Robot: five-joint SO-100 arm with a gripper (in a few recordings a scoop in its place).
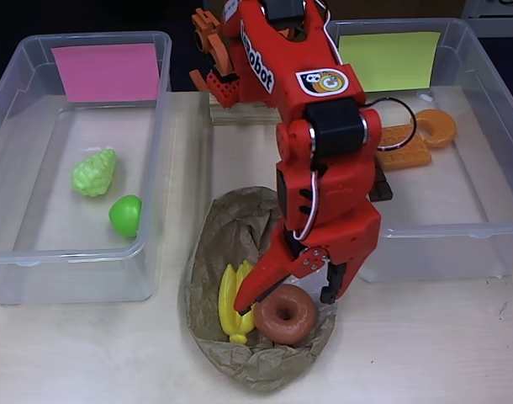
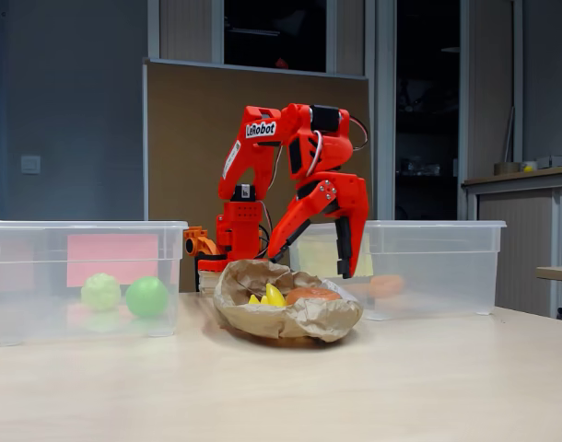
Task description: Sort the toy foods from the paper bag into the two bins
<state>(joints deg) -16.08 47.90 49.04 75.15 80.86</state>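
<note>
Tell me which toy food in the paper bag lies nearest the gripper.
The brown donut, directly under the open gripper; the yellow bananas lie further left.

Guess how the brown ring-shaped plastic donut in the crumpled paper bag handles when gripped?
The brown ring-shaped plastic donut looks rigid and glossy, so probably light but slippery. Lying flat, it shouldn't roll. The open gripper straddles it; the crumpled paper bag may shift underneath.

We log one pale wood-grain tabletop [image 1: 88, 353]. Directly on it we count: a clear plastic rectangular tub with a pink paper sheet [image 1: 13, 252] at overhead left; a matching tub with a yellow-green sheet [image 1: 492, 244] at right; between them, a crumpled brown paper bag [image 1: 208, 252]; behind it, the red arm's base [image 2: 233, 250].
</note>
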